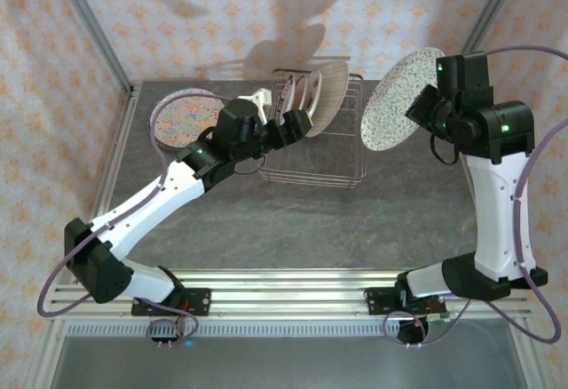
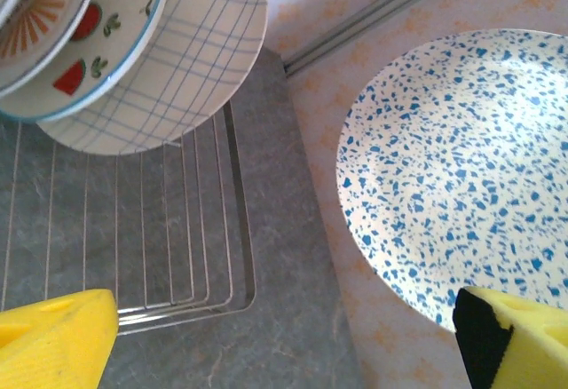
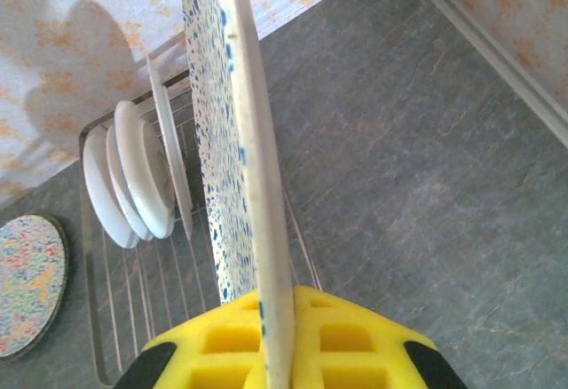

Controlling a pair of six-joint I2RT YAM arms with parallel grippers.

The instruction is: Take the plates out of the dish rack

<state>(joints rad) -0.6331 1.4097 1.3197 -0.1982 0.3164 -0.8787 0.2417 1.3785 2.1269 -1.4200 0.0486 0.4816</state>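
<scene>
Grey stone-look worktop [image 1: 311, 229] carries a silver wire dish rack [image 1: 342, 162] towards the back, near the patterned wall.

The right hand [image 1: 419, 109] is closed on the rim of a large blue-speckled plate [image 1: 404, 100]. It holds the plate up in the air just to the right of the rack and clear of the wires. In the right wrist view the plate [image 3: 257, 185] stands edge-on, with its lower rim pinched between the yellow pads [image 3: 355, 345] of that hand [image 3: 275, 340].

More plates stand on edge in the left part of the rack, leaning one behind another. The largest is a plaid-lined plate [image 1: 330, 91], nearest the empty right half of the rack. Beside it is a smaller watermelon plate [image 2: 89, 34] with red slices and a blue rim. Another plate with orange rays sits behind that one.

The left hand [image 1: 291, 127] hovers at the near left side of the rack, close to the standing plates. Its fingers are spread wide apart with nothing between them. The left wrist view shows the two yellow fingers [image 2: 53, 340] at opposite bottom corners, with the rack's corner [image 2: 177, 247] beneath.

Left of the rack, a multicoloured plate [image 1: 182, 115] lies flat on the worktop.
</scene>
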